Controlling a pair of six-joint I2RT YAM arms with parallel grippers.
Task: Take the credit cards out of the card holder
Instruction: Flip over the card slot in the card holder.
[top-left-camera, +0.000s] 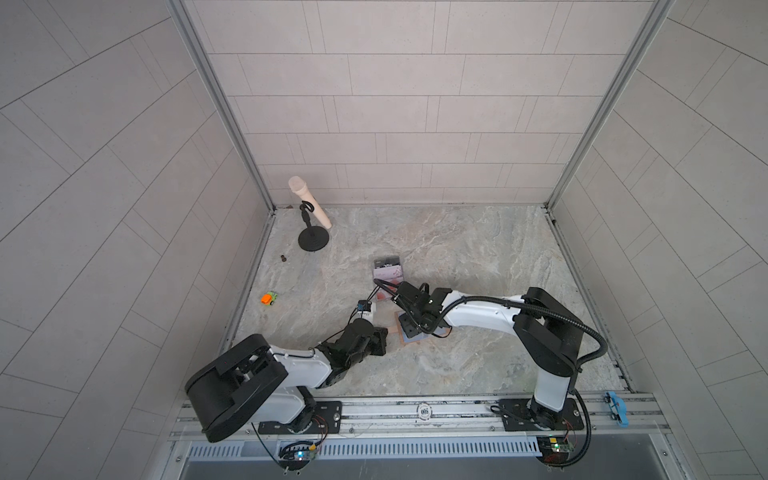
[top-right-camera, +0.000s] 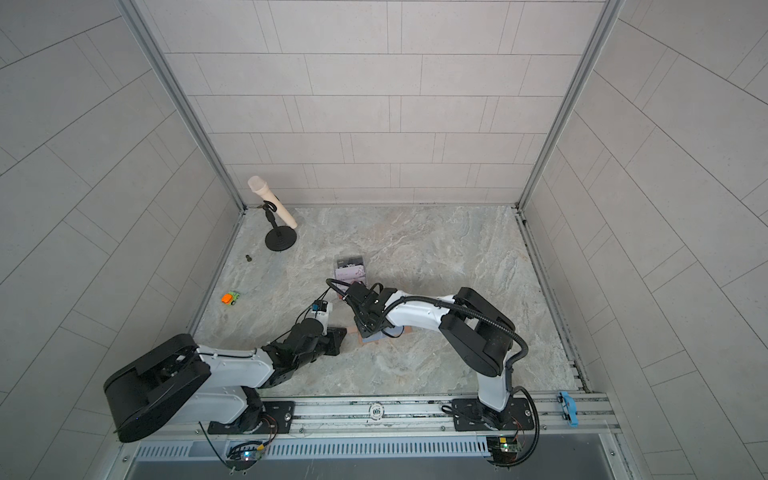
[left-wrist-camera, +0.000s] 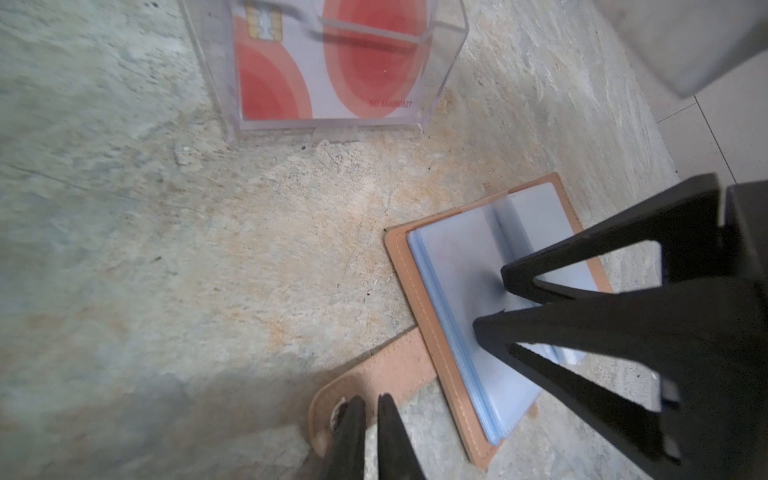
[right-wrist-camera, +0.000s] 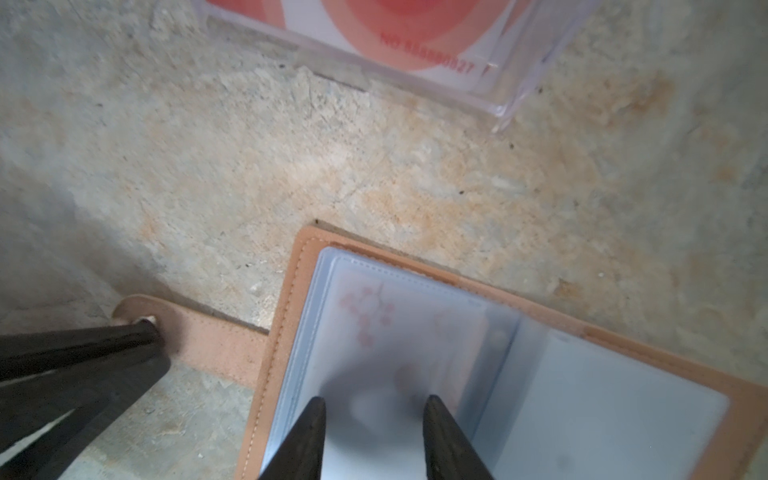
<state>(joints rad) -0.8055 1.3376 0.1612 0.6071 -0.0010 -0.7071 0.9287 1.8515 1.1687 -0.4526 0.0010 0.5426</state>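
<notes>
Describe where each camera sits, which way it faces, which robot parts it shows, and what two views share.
Top views: overhead, facing down at the table; left arm and right arm show whole.
Left wrist: above the left gripper, facing the strap; the right gripper intrudes.
Right wrist: above the right gripper, facing the open card holder; the left gripper shows.
Shared: both wrist views hold the card holder, strap and clear box.

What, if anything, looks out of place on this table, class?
A small orange and green toy car lies alone near the left edge of the table, with a tiny dark piece loose farther back; neither belongs to the card work.
</notes>
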